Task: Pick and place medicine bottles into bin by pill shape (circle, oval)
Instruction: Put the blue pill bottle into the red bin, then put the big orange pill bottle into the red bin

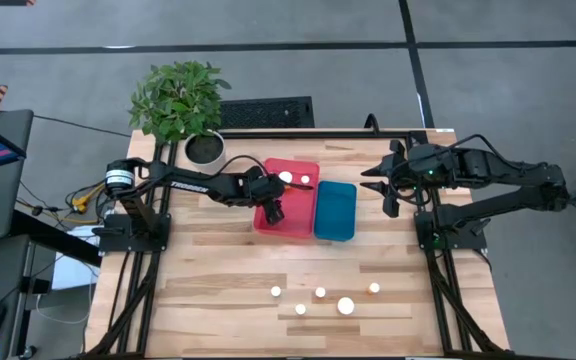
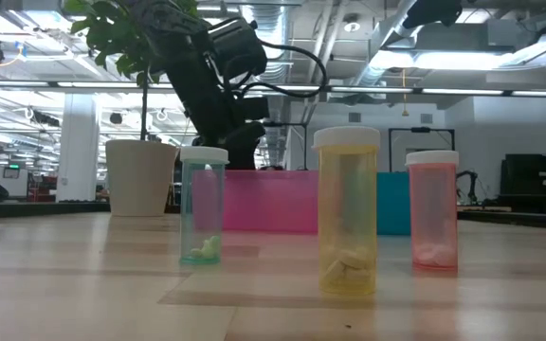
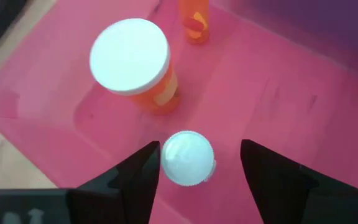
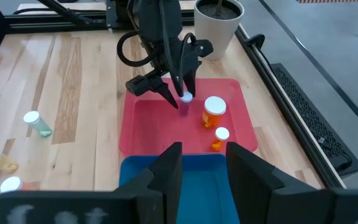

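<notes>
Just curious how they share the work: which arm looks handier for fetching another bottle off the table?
Probably the right gripper: jaws open and empty beside the blue bin. The left gripper is over the red bin, jaws around a small bottle.

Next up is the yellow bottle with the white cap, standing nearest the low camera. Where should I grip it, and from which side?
Take the yellow translucent bottle by its straight round body just under the white cap, coming down from above. It stands upright, and the teal bottle and pink bottle stand apart from it on either side, so both fingers should fit.
</notes>
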Controlling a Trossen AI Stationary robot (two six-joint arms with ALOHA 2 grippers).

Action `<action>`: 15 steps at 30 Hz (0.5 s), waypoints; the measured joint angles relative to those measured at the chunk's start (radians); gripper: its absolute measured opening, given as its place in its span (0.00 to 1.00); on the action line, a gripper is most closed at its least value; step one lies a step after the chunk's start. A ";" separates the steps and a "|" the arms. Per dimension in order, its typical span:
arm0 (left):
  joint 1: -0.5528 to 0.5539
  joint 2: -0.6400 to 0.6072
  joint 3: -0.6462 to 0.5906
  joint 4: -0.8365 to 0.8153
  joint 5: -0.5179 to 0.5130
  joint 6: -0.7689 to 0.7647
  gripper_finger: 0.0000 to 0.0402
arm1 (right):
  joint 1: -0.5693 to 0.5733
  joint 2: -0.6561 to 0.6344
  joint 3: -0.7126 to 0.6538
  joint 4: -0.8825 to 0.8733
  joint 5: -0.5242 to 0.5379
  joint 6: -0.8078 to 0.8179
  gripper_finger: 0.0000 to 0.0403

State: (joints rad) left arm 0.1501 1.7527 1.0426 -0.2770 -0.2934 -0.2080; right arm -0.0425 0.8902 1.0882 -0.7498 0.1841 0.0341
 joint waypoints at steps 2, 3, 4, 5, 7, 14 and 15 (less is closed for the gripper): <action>0.000 0.000 0.013 -0.005 -0.001 0.008 0.54 | 0.000 0.000 0.000 0.000 0.000 0.000 0.34; 0.000 -0.001 0.021 -0.004 -0.002 0.019 0.54 | 0.000 0.000 0.000 0.000 0.000 0.000 0.34; 0.000 -0.001 0.030 -0.005 -0.004 0.030 0.54 | 0.000 0.000 0.000 0.000 0.000 0.000 0.34; 0.000 -0.001 0.040 -0.005 -0.010 0.040 0.54 | 0.000 0.000 0.000 0.000 0.000 0.000 0.34; 0.000 -0.001 0.058 -0.007 -0.025 0.053 0.54 | 0.000 0.000 0.000 0.000 0.000 0.000 0.34; -0.003 -0.002 0.166 -0.129 -0.061 0.076 0.54 | 0.001 0.000 0.000 0.000 -0.002 0.003 0.34; -0.004 -0.002 0.186 -0.152 -0.063 0.076 0.54 | 0.001 0.000 0.000 0.000 -0.002 0.002 0.34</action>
State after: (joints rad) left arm 0.1457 1.7512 1.2286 -0.4287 -0.3568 -0.1318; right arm -0.0418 0.8902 1.0882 -0.7501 0.1822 0.0365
